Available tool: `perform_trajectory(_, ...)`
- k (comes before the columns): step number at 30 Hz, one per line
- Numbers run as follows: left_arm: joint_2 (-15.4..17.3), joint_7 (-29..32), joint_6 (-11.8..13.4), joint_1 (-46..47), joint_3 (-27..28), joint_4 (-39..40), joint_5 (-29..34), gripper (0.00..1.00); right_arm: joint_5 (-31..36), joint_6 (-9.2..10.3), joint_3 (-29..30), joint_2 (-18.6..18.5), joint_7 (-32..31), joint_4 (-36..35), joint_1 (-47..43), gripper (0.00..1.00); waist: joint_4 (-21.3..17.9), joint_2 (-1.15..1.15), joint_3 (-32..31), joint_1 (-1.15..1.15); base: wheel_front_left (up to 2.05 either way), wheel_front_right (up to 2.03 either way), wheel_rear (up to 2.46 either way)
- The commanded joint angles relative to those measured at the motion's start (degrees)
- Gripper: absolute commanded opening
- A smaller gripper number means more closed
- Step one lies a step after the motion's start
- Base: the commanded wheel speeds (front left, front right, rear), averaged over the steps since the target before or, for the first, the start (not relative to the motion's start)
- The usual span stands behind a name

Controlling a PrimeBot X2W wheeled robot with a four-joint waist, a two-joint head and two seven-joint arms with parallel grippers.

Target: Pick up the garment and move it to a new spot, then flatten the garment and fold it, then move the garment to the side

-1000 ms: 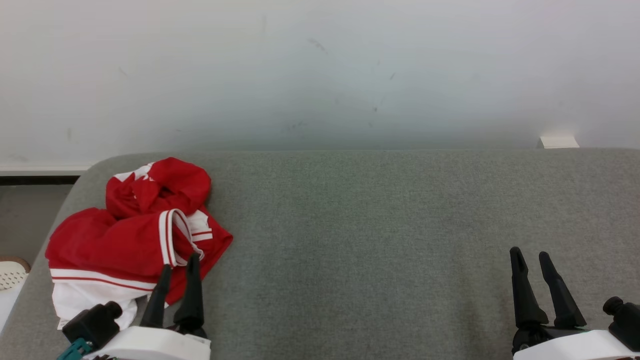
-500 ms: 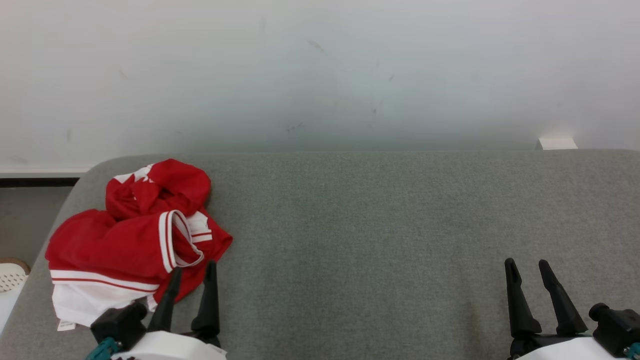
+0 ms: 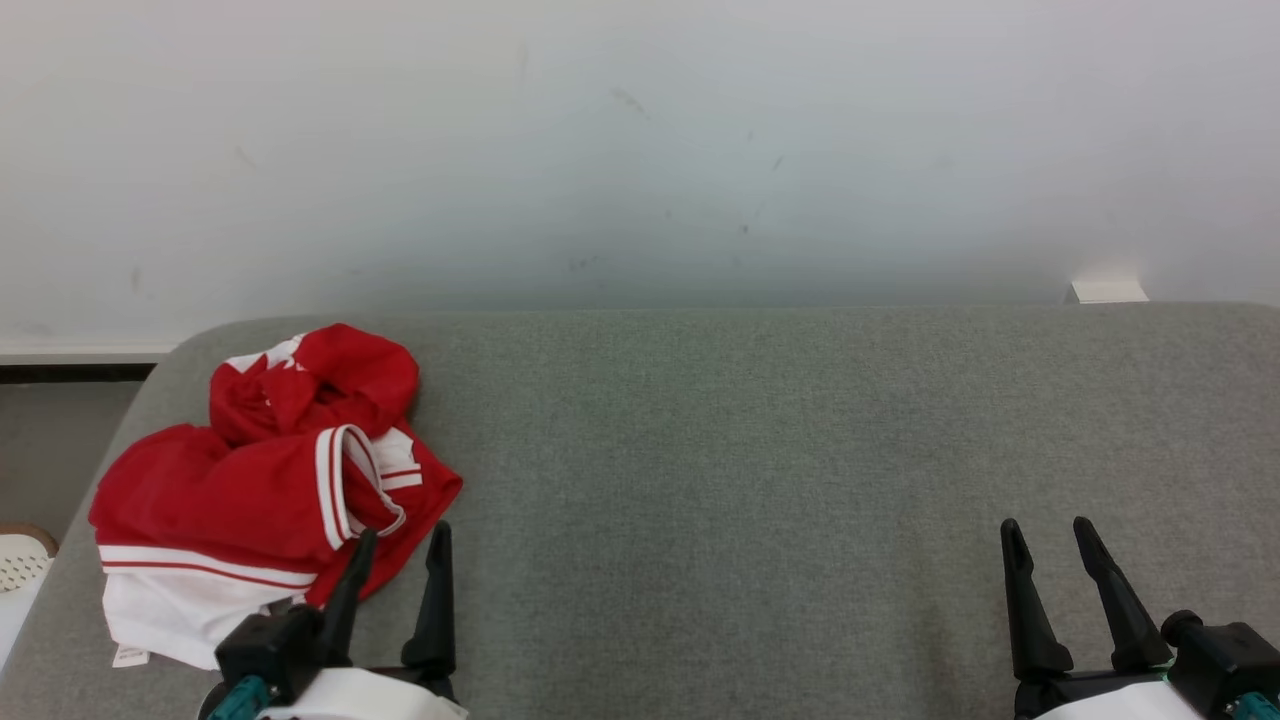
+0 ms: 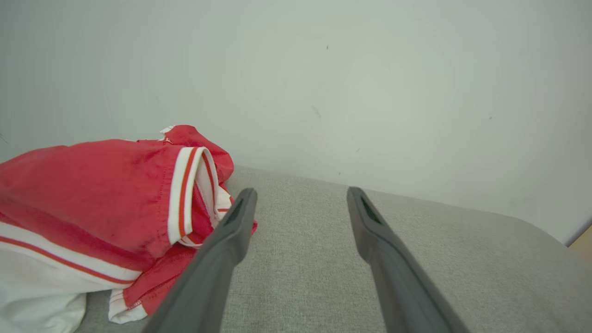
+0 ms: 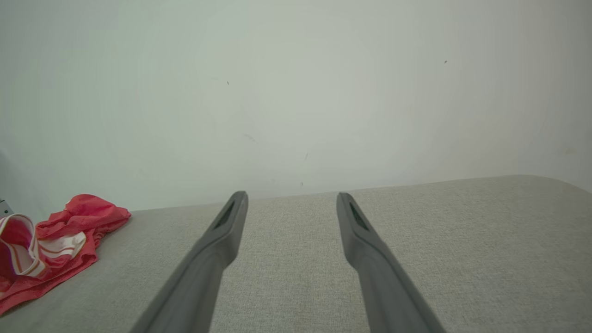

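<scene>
Garment (image 3: 250,480): crumpled on grey pad (image 3: 750,450)
Left gripper (image 3: 404,531): fingers spread, empty, at garment edge
Right gripper (image 3: 1044,524): fingers spread, empty

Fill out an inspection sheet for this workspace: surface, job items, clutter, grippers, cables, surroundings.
Surface: grey fabric pad, smooth, with a rounded far-left corner.
Job's things: red and white garment, crumpled in a heap at the pad's left end.
Clutter: white perforated object off the pad's left edge; small white block against the wall, far right.
Grippers: left gripper open, at the garment's near right edge, holding nothing; right gripper open over the pad's right side, holding nothing.
Cables: teal connectors at the bases of both grippers.
Surroundings: pale wall with faint marks behind the pad.
</scene>
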State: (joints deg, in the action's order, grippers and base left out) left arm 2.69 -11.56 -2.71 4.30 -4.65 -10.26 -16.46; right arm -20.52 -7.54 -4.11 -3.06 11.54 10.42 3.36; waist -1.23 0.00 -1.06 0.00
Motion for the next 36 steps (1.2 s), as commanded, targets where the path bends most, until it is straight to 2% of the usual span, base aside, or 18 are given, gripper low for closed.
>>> perform_trajectory(1, 0.5, -0.5, 0.1, 0.0, -0.2, 0.7, 1.9, 1.00, 1.5, 0.07, -0.1, 0.0, 0.5, -0.4, -0.1, 1.00, 0.0, 0.00, -0.1, 0.00, 0.00, 0.00, 0.00)
perform_trajectory(21, 0.5, -2.7, 0.2, 0.0, -0.7, -0.2, 10.2, 1.00, 7.2, 0.09, -2.1, 0.1, 2.7, -0.2, -0.7, 1.00, -0.3, 0.00, -0.2, 0.00, 0.00, 0.00, 0.00)
perform_trajectory(32, 0.4, -3.7, 0.3, 0.0, -0.7, -0.9, 12.2, 1.00, 10.1, 0.10, -2.7, 0.1, 3.8, -0.7, -1.1, 1.00, -0.7, 0.00, -0.8, 0.00, 0.00, 0.00, 0.00)
perform_trajectory(36, 0.4, -3.7, 0.3, 0.2, -0.6, -1.0, 11.5, 1.00, 9.1, 0.10, -2.7, 0.1, 3.7, -0.5, -0.9, 1.00, -0.9, 0.00, -0.9, 0.00, 0.00, 0.00, 0.00)
